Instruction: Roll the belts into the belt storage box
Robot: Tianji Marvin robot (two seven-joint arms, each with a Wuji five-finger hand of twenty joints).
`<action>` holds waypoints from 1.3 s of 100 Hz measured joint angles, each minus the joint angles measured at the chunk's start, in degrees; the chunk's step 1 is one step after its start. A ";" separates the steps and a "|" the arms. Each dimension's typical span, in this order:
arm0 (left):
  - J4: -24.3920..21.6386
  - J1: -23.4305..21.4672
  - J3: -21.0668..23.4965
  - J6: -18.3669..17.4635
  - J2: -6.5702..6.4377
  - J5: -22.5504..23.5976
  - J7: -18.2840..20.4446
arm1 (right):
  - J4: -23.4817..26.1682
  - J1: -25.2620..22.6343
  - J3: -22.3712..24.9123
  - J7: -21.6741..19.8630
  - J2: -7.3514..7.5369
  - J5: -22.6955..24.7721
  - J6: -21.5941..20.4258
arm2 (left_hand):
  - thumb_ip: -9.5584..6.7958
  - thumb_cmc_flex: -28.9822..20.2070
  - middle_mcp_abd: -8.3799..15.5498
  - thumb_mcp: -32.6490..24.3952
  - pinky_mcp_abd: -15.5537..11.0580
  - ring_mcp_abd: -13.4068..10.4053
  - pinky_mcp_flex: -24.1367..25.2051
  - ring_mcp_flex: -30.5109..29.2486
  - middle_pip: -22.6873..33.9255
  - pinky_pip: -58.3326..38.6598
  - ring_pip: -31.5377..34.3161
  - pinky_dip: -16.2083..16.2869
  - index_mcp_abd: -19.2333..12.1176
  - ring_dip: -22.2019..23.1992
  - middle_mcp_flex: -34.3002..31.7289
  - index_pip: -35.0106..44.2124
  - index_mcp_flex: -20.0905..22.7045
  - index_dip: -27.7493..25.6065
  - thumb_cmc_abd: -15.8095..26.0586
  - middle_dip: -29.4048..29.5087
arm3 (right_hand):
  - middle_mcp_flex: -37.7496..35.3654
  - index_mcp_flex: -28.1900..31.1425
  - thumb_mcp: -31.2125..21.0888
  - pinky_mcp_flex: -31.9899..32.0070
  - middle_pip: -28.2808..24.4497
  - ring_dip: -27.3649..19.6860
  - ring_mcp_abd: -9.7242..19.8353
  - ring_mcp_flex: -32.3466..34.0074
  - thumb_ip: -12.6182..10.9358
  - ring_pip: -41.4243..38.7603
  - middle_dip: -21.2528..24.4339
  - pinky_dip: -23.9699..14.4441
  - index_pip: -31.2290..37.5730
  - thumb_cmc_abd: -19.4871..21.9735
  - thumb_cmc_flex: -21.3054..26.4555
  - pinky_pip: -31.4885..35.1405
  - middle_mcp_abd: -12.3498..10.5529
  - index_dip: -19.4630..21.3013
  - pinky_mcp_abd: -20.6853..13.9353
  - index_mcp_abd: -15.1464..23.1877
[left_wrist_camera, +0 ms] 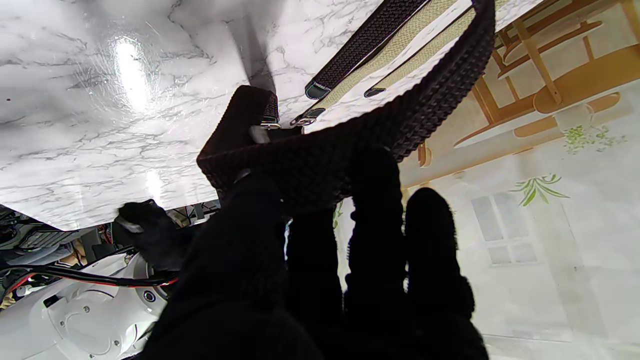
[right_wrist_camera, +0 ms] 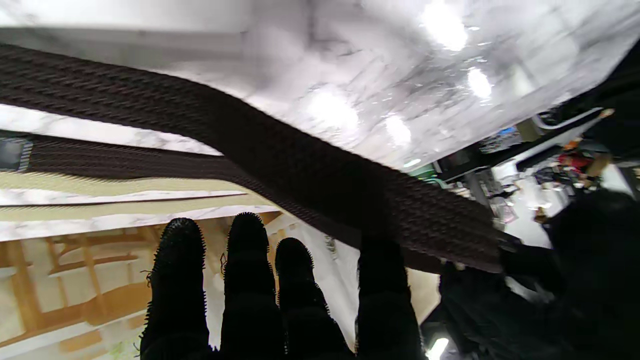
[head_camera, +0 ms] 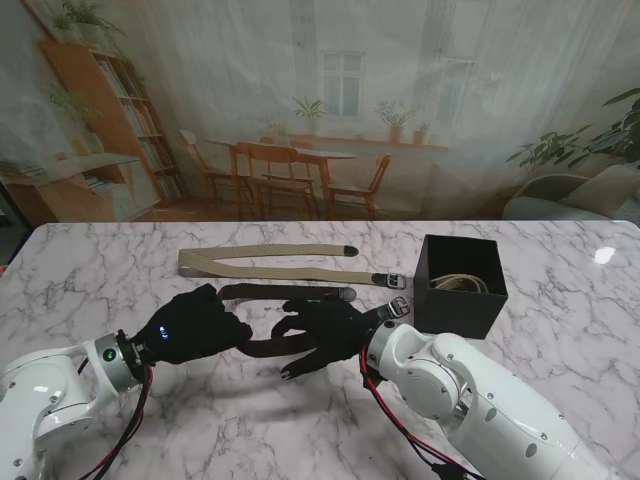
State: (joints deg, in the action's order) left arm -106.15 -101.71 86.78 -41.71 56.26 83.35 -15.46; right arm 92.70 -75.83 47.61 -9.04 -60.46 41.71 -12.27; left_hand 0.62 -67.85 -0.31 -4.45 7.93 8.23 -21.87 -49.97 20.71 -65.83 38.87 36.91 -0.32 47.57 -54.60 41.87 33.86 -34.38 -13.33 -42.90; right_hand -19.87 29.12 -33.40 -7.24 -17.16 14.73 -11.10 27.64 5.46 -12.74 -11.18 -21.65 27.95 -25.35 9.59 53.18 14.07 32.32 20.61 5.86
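Marble table [head_camera: 560, 340] carries belts, box; painted dining-room backdrop behind.

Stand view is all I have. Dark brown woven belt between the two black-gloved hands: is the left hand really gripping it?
Observer: Yes. In the left wrist view, the dark brown woven belt is doubled into a fold pinched in the left hand.
Operator: Right hand closed too?
Observer: No. Its wrist view shows the right hand with fingers straight and apart, and the belt crossing one fingertip.
Operator: Buckle location?
Observer: A metal buckle shows at the other end, by the right wrist.
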 measured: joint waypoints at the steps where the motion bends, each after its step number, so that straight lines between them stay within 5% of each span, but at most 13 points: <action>1: 0.00 0.00 0.00 0.00 0.00 0.00 0.00 | -0.08 0.07 -0.05 -0.06 0.00 -0.18 -0.31 | 0.00 0.00 0.00 0.00 0.00 0.00 0.00 0.00 0.01 0.00 0.00 0.00 0.00 0.00 0.00 0.00 0.00 0.00 0.00 0.00 | -0.09 1.12 -0.07 0.00 -0.43 0.00 0.00 0.00 0.00 0.00 -0.09 0.00 1.35 -0.33 0.01 0.00 -0.01 0.96 0.00 0.83; 18: 0.11 -0.04 0.21 0.16 0.02 0.16 -0.13 | -0.41 0.41 -0.56 -0.40 -0.19 -1.83 -1.25 | 0.00 0.05 0.00 -0.01 0.00 -0.01 0.00 0.00 0.04 0.00 0.00 0.00 0.00 0.00 0.00 0.00 0.60 -0.28 -0.05 0.00 | -12.09 9.25 0.09 -0.37 -5.42 0.01 -0.12 2.50 0.09 0.01 -5.59 -0.01 18.11 -5.20 10.17 -0.44 -3.55 11.21 0.11 8.68; 32: 0.27 -0.07 0.49 0.58 0.02 0.31 -0.23 | 0.06 -0.64 0.49 -0.85 -0.45 -5.31 -1.43 | 0.00 0.40 -0.08 -0.09 0.00 -0.13 0.00 0.00 0.14 0.00 0.00 0.00 0.00 0.00 0.00 0.26 0.60 -0.63 -0.05 -0.02 | -33.95 11.66 7.10 -2.23 -6.04 1.70 2.86 14.55 0.09 -0.09 -9.13 2.34 28.21 -8.02 23.22 -0.44 -10.59 11.26 1.47 12.13; 41: 0.46 -0.07 0.70 1.06 0.02 0.67 -0.18 | 1.22 -2.28 2.04 -0.69 -0.61 -4.75 -1.40 | 0.00 0.43 -0.23 -0.09 0.00 -0.13 0.00 0.03 0.75 0.00 0.00 0.00 0.00 0.00 0.00 0.49 0.60 -0.66 -0.05 -0.02 | -48.22 12.44 -11.14 -4.59 -10.05 4.46 6.36 24.16 5.45 -3.96 -12.28 4.10 33.27 -14.28 22.83 -0.38 -13.14 11.09 1.55 13.55; 49: 0.66 -0.12 0.91 1.45 0.02 0.89 -0.13 | 2.28 -3.77 3.04 -0.35 -0.61 -4.48 -1.30 | 0.00 0.44 -0.29 -0.09 0.00 -0.13 0.00 0.05 0.77 0.00 0.00 0.00 0.00 -0.39 0.00 0.51 0.60 -0.67 -0.05 -0.06 | -54.26 12.18 -16.69 -7.14 -16.10 7.05 7.52 30.92 8.51 -7.14 -16.38 4.51 34.44 -15.45 22.30 0.84 -14.16 9.45 1.55 13.40; 55: 0.72 -0.26 1.05 1.59 0.00 1.03 -0.14 | 3.06 -4.84 3.78 -0.36 -0.61 -4.25 -1.33 | 0.00 0.45 -0.29 -0.09 0.00 -0.14 0.00 0.06 0.78 0.00 0.00 0.00 -0.03 -0.39 0.00 0.51 0.60 -0.67 -0.05 -0.12 | -55.59 12.06 -18.39 -10.34 -21.69 9.10 7.72 34.97 9.05 -10.20 -19.66 4.60 34.61 -15.45 22.30 3.12 -14.86 6.23 0.88 11.93; 68: 0.72 -0.83 1.54 1.63 -0.01 1.24 -0.17 | 5.06 -7.58 6.82 -0.53 -0.52 0.12 -2.81 | 0.00 0.45 -0.29 -0.09 0.00 -0.14 0.00 0.09 0.80 0.00 0.00 0.00 -0.06 -0.41 0.00 0.51 0.60 -0.67 -0.05 -0.21 | -56.43 11.04 -22.37 -16.08 -24.88 11.83 9.15 38.47 9.07 -12.89 -20.77 4.19 26.40 -15.27 22.95 8.10 -15.82 -12.88 -3.00 4.30; 77: 0.72 -1.16 1.86 1.63 -0.04 1.56 0.08 | 6.69 -9.43 9.19 -1.01 -0.25 3.35 -3.95 | 0.00 0.48 -0.29 -0.09 0.00 -0.14 0.00 0.09 0.80 0.00 0.00 0.00 -0.16 -0.41 0.00 0.51 0.60 -0.67 -0.03 -0.22 | -57.88 15.24 -21.85 -17.44 -24.88 11.83 10.75 38.74 10.00 -12.87 -19.57 3.64 26.52 -13.64 23.32 10.07 -16.67 -17.96 -5.07 4.13; 98: 1.54 -1.72 2.44 3.35 -0.21 2.88 -0.12 | 10.08 -12.81 14.74 -3.21 0.69 12.33 -6.06 | 0.00 0.46 -0.69 -0.71 0.00 -0.15 0.00 0.09 1.52 0.00 0.00 0.00 -0.79 -0.41 -0.31 1.81 2.13 -0.79 0.05 -0.78 | -59.92 20.67 -20.69 -17.87 -24.85 11.17 11.67 38.75 10.06 -12.86 -18.84 3.56 27.89 -13.15 23.19 11.24 -17.28 -18.87 -5.24 4.22; 112: 3.24 -1.86 2.86 5.23 -0.45 3.41 -0.42 | 10.55 -15.73 18.44 0.99 1.13 22.53 -6.87 | 0.00 0.41 -0.78 -0.92 0.00 -0.15 0.00 0.11 1.79 0.00 0.00 0.00 -0.79 -0.41 -0.74 1.87 2.13 -0.79 0.04 -0.80 | -59.98 21.20 -20.69 -18.87 -24.84 11.16 11.98 39.33 10.06 -12.84 -18.78 3.52 27.93 -12.61 23.08 12.31 -17.80 -18.14 -5.75 4.22; 130: 4.83 -2.15 2.84 6.69 -0.56 3.24 1.32 | 10.73 -19.66 22.01 1.64 1.52 21.08 -5.95 | 0.00 0.41 -0.78 -0.92 0.00 -0.15 0.05 0.12 1.79 0.00 0.00 0.00 -0.73 -0.42 -0.74 0.74 2.13 0.79 0.04 -0.81 | -60.52 21.21 -20.69 -19.59 -24.84 11.15 11.99 39.37 10.06 -12.84 -18.77 2.96 27.95 -12.20 23.06 13.10 -17.81 -17.24 -5.79 4.22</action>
State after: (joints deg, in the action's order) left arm -101.32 -103.85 89.62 -35.02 55.70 86.59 -14.14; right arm 103.43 -95.49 69.62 -7.39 -58.95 62.79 -18.22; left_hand 0.62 -67.44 -1.09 -5.37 7.93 8.09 -21.82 -49.86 22.50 -65.83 38.87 36.91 -1.05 47.15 -55.35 42.61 35.99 -33.58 -13.28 -43.71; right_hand -80.39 50.33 -54.09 -26.83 -42.00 25.88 0.89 67.01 15.52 -25.58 -29.96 -18.69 55.90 -37.55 32.65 66.28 -3.74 15.08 14.82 10.08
